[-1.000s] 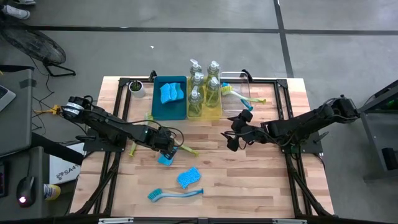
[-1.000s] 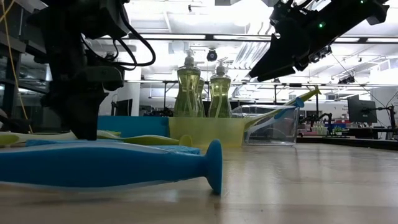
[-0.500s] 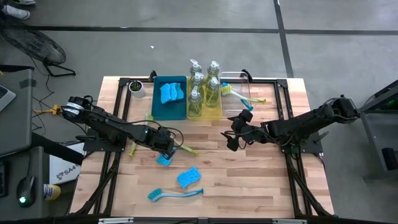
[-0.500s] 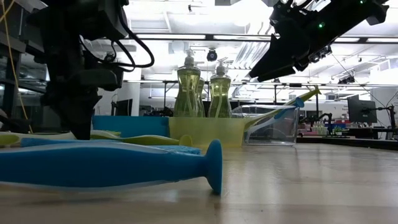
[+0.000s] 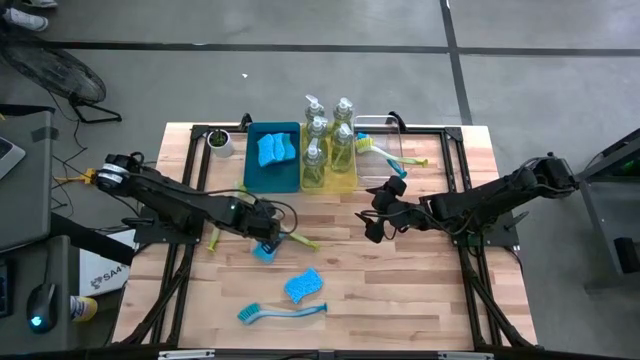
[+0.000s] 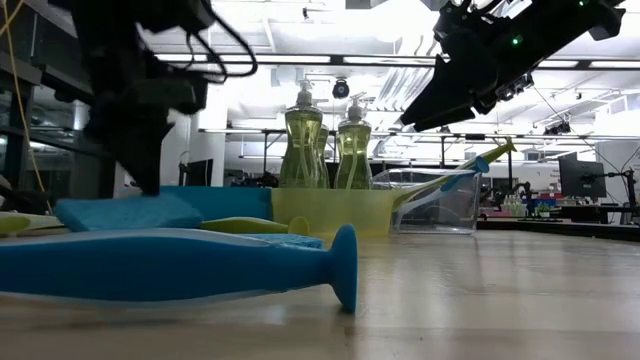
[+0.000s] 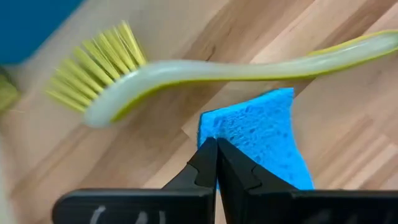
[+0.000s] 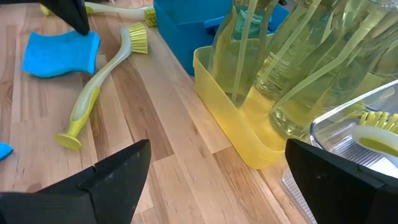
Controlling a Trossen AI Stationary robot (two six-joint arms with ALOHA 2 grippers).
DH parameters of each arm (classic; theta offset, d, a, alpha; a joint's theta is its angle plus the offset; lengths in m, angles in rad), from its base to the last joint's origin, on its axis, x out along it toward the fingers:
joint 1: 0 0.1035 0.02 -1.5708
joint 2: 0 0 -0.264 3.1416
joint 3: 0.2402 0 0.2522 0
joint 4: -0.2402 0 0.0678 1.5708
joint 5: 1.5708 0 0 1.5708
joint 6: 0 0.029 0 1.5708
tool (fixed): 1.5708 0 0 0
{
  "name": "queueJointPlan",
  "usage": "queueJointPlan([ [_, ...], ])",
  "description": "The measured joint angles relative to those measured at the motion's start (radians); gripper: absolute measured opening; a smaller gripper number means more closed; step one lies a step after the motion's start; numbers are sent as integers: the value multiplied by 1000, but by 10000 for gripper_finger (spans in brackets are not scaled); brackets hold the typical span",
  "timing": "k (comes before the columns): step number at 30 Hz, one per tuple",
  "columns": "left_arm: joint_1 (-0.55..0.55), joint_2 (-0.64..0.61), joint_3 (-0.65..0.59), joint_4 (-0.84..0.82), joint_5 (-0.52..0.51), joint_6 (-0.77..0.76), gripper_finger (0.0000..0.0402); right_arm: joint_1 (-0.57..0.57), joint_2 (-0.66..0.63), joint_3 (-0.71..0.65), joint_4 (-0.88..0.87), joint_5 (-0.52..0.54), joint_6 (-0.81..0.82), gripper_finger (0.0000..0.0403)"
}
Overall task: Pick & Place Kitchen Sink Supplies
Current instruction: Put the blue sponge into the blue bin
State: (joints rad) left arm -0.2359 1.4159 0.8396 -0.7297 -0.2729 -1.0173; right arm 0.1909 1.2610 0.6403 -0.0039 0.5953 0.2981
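The left tool (image 7: 216, 163) is clenched on the edge of a blue sponge (image 7: 264, 142) beside a yellow-green brush (image 7: 205, 70), and the low view shows that sponge (image 6: 128, 212) off the worktop (image 5: 400, 290), so the lift-and-carry step looks in hand. Next, I judge, it must travel to the blue bin (image 5: 255, 178), which already holds sponges, and release there. The right tool (image 5: 378, 215) waits mid-worktop, jaws spread and empty.

white cup (image 5: 218, 141), wooden table (image 5: 400, 290)
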Motion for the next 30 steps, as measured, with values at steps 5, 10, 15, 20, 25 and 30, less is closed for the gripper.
queueJointPlan([
  [5,0,-2,112,-143,-55,36,0,0,0,0,1,0,0,365],
  [10,0,-2,225,-257,-131,77,0,0,0,0,5,0,0,365],
  [15,1,-2,309,-331,-199,112,0,0,0,0,6,0,0,365],
  [20,65,-2,351,-357,-276,162,0,0,0,0,8,0,0,365],
  [25,198,-1,360,-297,-291,302,0,0,0,0,8,0,8,365],
  [30,355,-12,360,-207,-243,470,0,0,0,0,7,0,10,365],
])
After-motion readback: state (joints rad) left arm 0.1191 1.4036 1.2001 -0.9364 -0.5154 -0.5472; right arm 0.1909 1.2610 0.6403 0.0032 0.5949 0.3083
